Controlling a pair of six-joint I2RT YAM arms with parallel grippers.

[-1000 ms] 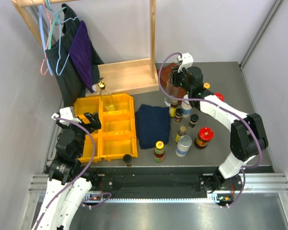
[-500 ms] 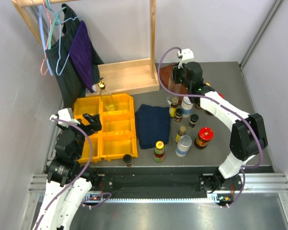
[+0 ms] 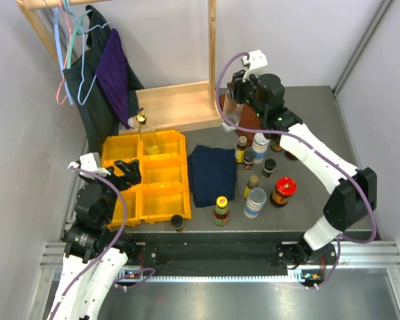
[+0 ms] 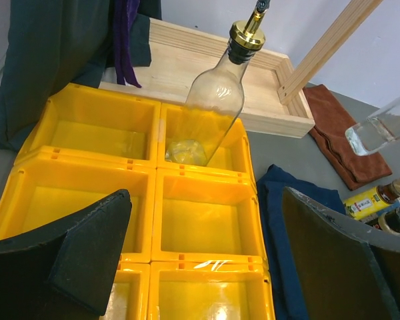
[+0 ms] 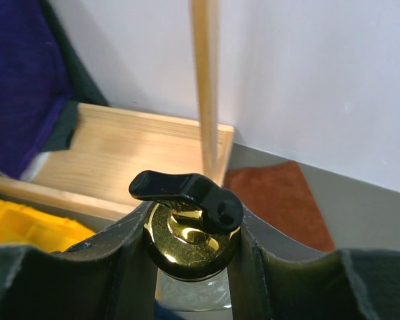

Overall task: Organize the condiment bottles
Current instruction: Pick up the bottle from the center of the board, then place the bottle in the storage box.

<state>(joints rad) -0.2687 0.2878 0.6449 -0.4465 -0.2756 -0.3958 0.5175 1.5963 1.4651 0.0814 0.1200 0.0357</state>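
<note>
right gripper (image 5: 193, 248) clamped on gold-topped bottle (image 5: 185, 235) neck | I read bottle airborne, tilted, over brown cloth (image 5: 273, 193) | left gripper (image 4: 207, 267) apart

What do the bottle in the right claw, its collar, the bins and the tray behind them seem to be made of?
The bottle looks like clear glass: see-through, with glints. Its collar is shiny gold, metal or plated plastic. The bins seem glossy moulded plastic, uniformly yellow. The tray is pale bare wood with visible grain.
</note>
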